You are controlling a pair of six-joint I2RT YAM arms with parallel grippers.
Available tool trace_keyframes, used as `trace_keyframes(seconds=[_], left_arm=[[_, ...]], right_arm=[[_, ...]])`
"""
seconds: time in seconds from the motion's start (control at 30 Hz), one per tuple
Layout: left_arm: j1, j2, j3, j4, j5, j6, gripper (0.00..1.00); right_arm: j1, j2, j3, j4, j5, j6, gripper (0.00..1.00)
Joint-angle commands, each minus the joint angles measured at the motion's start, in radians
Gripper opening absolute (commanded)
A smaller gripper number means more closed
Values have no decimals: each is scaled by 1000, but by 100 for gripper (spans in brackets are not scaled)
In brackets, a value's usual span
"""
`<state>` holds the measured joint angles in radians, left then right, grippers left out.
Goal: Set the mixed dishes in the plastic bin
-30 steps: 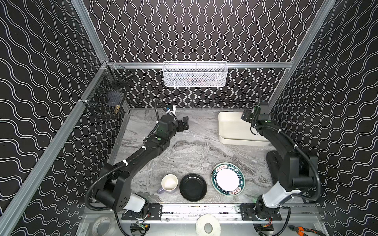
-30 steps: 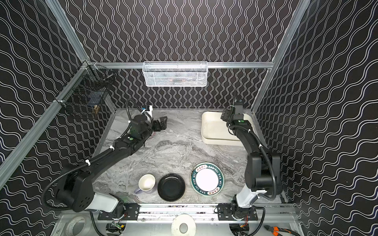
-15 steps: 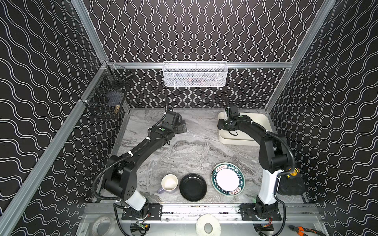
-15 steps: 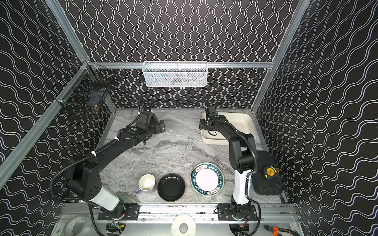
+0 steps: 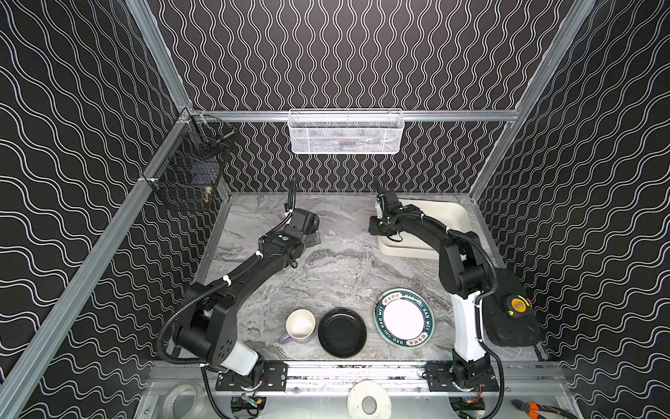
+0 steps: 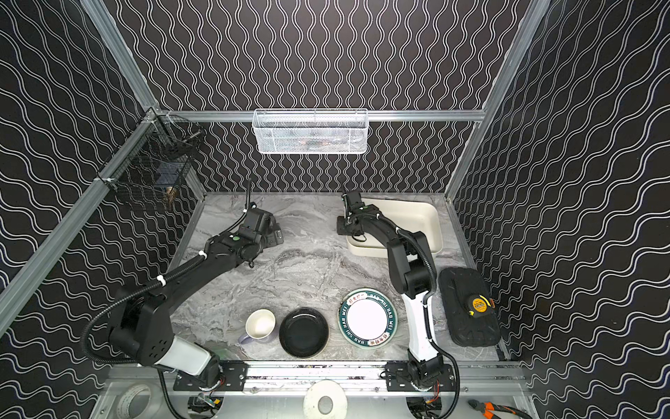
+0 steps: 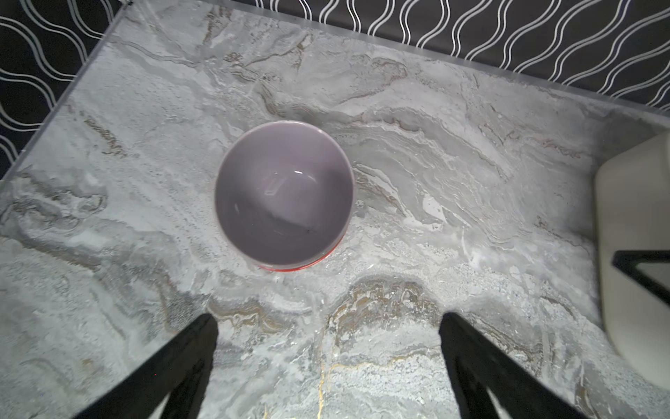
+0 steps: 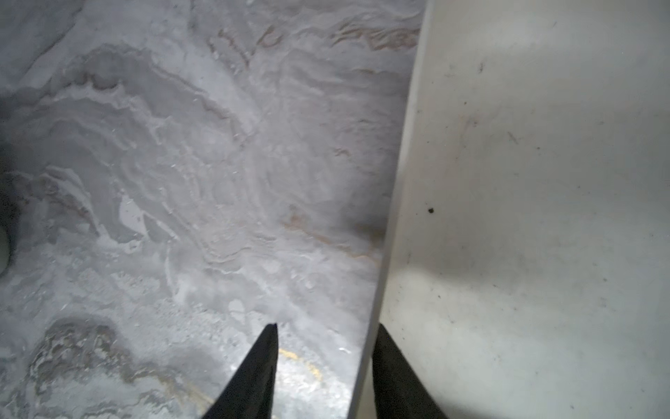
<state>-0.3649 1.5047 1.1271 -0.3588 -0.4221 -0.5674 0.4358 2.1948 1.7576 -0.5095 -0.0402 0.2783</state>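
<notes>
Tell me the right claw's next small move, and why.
Probably close the right claw on the wall of the plastic bin. Its fingers straddle that wall, one inside, one outside, with a gap showing at the outer finger, so the bin is not yet gripped; a hold would likely steady it.

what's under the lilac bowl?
A thin red rim peeks out beneath the lilac bowl. The bowl covers everything else of it, so what that red thing is cannot be told.

The green rim of the white plate (image 5: 405,317) carries the white letters "HAO WEI", repeated around it in both top views; its white panels hold red Chinese characters too small to read.
</notes>
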Motion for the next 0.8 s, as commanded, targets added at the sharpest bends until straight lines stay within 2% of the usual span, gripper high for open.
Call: trace_keyframes(seconds=[0.0, 0.2, 0.53, 0.67, 0.77], left_arm=[[2, -32, -14, -11, -57, -53, 99], [1, -67, 10, -74, -30, -97, 99], [1, -183, -35, -94, 1, -142, 99], [2, -206, -41, -96, 2, -146, 99], [0, -211, -50, -95, 26, -150, 99]], right_arm=[[47, 7, -8, -18, -19, 32, 42], [133, 59, 25, -3, -68, 92, 42], [243, 241, 331, -90, -104, 127, 45], [244, 215, 312, -76, -107, 121, 48], [241, 122, 230, -61, -76, 94, 56]])
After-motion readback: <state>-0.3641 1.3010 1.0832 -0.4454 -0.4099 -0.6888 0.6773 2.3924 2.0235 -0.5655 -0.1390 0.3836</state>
